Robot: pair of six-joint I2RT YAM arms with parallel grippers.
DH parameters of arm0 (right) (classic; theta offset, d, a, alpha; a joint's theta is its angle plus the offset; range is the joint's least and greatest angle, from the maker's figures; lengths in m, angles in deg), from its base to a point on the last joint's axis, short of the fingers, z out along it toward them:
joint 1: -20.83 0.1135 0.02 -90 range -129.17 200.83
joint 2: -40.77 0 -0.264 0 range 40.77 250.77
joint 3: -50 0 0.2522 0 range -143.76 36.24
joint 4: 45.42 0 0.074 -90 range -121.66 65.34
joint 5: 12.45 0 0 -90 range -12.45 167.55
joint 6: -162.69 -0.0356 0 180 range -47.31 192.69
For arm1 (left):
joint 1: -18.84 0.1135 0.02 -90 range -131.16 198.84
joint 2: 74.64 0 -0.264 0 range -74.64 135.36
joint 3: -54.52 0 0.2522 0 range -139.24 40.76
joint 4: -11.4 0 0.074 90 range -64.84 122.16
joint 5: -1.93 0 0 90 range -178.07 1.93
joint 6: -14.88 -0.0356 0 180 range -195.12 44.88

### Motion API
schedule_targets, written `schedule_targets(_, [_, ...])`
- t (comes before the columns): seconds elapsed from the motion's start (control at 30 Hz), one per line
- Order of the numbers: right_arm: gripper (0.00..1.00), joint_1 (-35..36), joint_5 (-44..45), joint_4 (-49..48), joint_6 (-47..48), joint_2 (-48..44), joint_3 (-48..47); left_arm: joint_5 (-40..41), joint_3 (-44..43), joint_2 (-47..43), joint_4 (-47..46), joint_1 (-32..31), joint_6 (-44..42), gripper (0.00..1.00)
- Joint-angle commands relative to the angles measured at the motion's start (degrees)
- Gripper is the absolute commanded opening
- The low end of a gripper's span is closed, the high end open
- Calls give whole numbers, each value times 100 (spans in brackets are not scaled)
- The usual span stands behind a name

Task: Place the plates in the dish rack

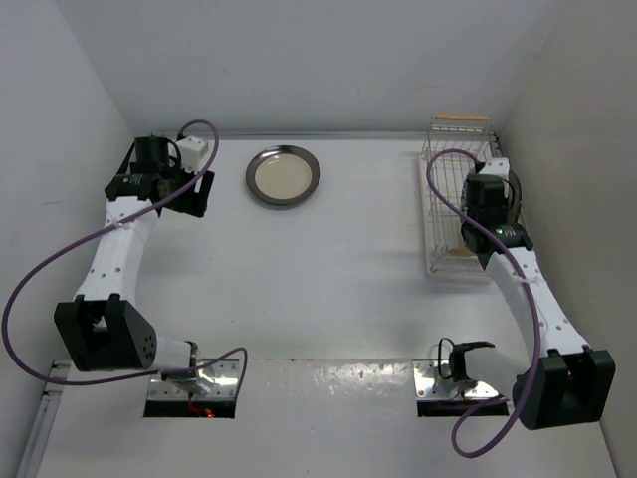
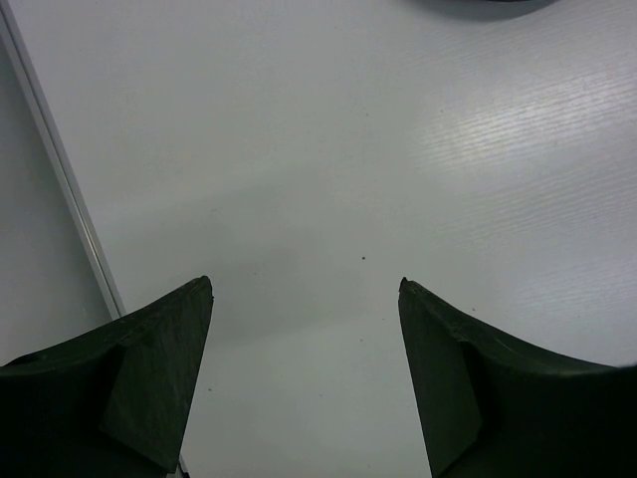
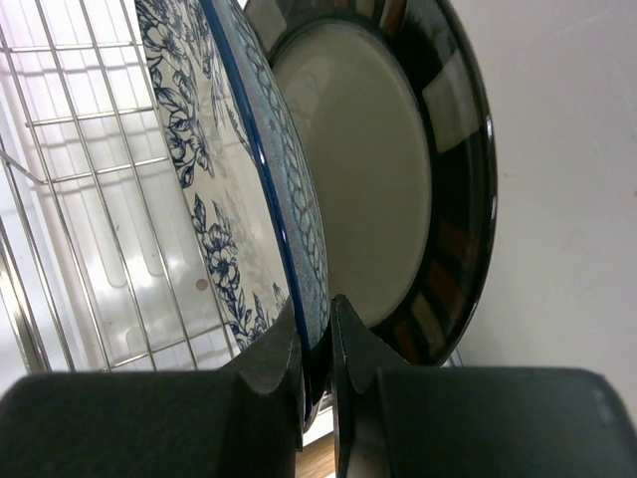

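Observation:
A dark-rimmed cream plate (image 1: pixel 284 176) lies flat on the table at the back, and its edge just shows in the left wrist view (image 2: pixel 488 5). My left gripper (image 1: pixel 196 191) (image 2: pixel 306 289) hangs open to its left, over bare table, with nothing between the fingers. The dish rack (image 1: pixel 438 189) (image 3: pixel 90 199) stands at the far right. My right gripper (image 1: pixel 486 207) (image 3: pixel 317 309) is over it, shut on the rim of the blue-and-white plate (image 3: pixel 229 149), which stands on edge. Close beside that plate stands the cream plate with the black blocked rim (image 3: pixel 398 179), also upright.
The left wall and its base seam (image 2: pixel 60 169) run close beside my left gripper. The right wall (image 1: pixel 577 199) is close behind the rack. A wooden handle (image 1: pixel 464 118) caps the rack's far end. Both arm bases sit at the near edge.

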Motion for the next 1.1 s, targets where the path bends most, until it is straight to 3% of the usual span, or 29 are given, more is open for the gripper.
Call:
schedule_targets(0.0, [0,36,216,-1051,153,-325,-621,48,9,56,-129,69,75,80])
schedule_targets(0.23, [0,19,181,-920,198,-361,-815,48,9,108,-129,69,75,80])
schedule_targets(0.6, [0,45,-64,-639,-496,-150,-279,101,62,108,-129,69,75,80])
schedule_targets(0.97, [0,63,-143,-542,-488,61,38,154,62,161,-129,69,22,80])
schedule_targets(1.0, [15,72,-214,-507,-427,70,20,154,62,161,-129,69,22,80])
schedule_targets(1.07, [30,63,-354,-428,-391,87,20,154,62,161,-129,69,22,80])
